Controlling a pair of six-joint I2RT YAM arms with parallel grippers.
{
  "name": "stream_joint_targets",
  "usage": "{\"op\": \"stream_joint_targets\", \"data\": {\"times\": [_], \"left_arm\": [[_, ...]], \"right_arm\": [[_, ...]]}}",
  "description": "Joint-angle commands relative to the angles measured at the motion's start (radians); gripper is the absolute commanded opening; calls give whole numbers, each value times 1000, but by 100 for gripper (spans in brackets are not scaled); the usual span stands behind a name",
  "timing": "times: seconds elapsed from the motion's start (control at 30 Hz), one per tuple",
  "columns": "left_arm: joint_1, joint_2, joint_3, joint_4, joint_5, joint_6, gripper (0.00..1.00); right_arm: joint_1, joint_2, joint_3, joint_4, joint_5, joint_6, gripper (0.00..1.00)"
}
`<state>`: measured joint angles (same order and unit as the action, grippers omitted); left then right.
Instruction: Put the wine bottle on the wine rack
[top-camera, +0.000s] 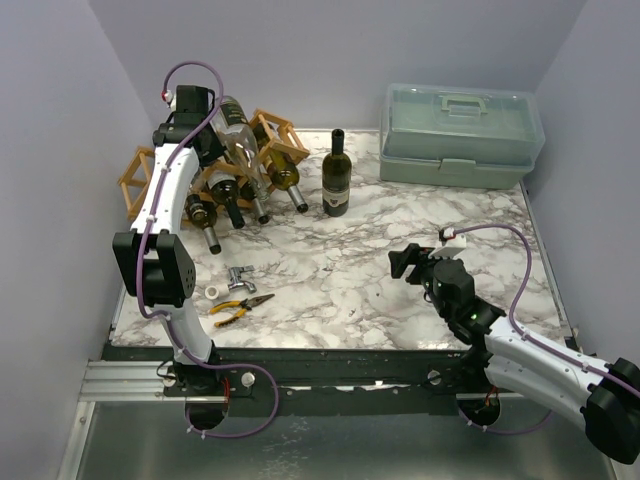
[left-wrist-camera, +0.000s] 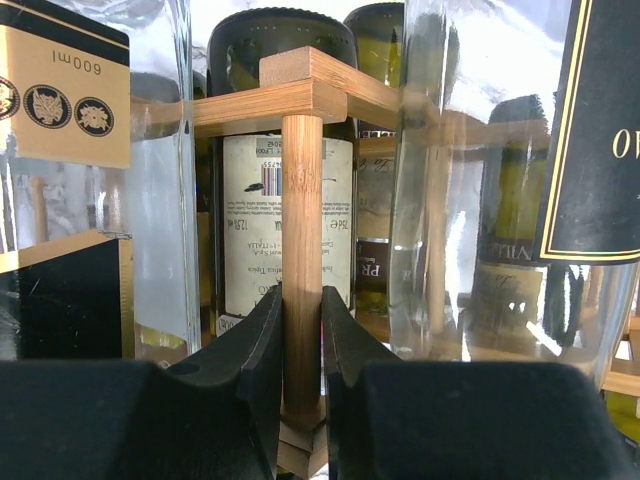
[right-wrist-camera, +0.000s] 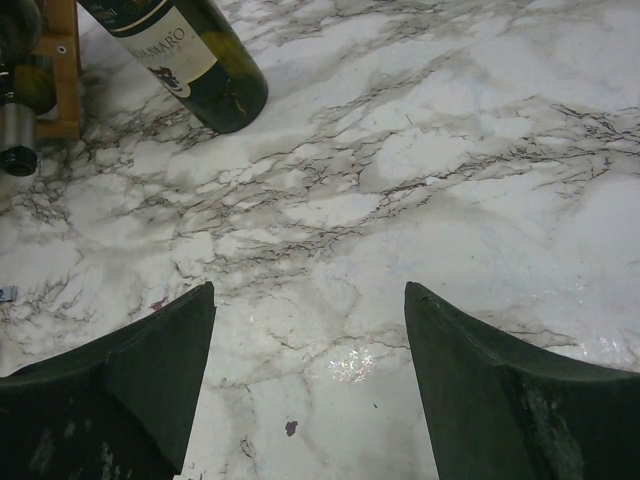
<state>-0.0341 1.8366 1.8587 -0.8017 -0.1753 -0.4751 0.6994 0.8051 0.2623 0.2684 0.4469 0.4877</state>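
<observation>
The wine bottle (top-camera: 335, 175), dark green with a pale label, stands upright on the marble table just right of the wine rack (top-camera: 138, 178); its base also shows in the right wrist view (right-wrist-camera: 205, 60). The wine rack is a light wooden lattice at the back left, and several bottles lie in it. My left gripper (top-camera: 208, 148) reaches into the rack, and its fingers (left-wrist-camera: 262, 340) are shut on one upright wooden stick (left-wrist-camera: 301, 200) of the wine rack (left-wrist-camera: 300, 95). My right gripper (top-camera: 405, 262) hovers open over bare marble (right-wrist-camera: 310, 295), well short of the bottle.
A translucent plastic toolbox (top-camera: 460, 135) sits at the back right. Yellow-handled pliers (top-camera: 240, 305), a metal fitting (top-camera: 240, 275) and a small white ring (top-camera: 214, 292) lie near the left front. Walls close in on three sides.
</observation>
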Motion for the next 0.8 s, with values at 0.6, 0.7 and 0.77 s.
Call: {"op": "stream_joint_targets", "data": {"times": [0.6,0.7,0.77], "left_arm": [[-35,-121,-24,31,191,35,70],[-35,-166,-31,29,197,43,75],[-35,-193,-38,24,194,53,77]], "right_arm": [[5,390,502,-154,-186,-86,98],[5,510,625,-134,-179,-119,99],[4,575,684,-103,-161,-148,99]]}}
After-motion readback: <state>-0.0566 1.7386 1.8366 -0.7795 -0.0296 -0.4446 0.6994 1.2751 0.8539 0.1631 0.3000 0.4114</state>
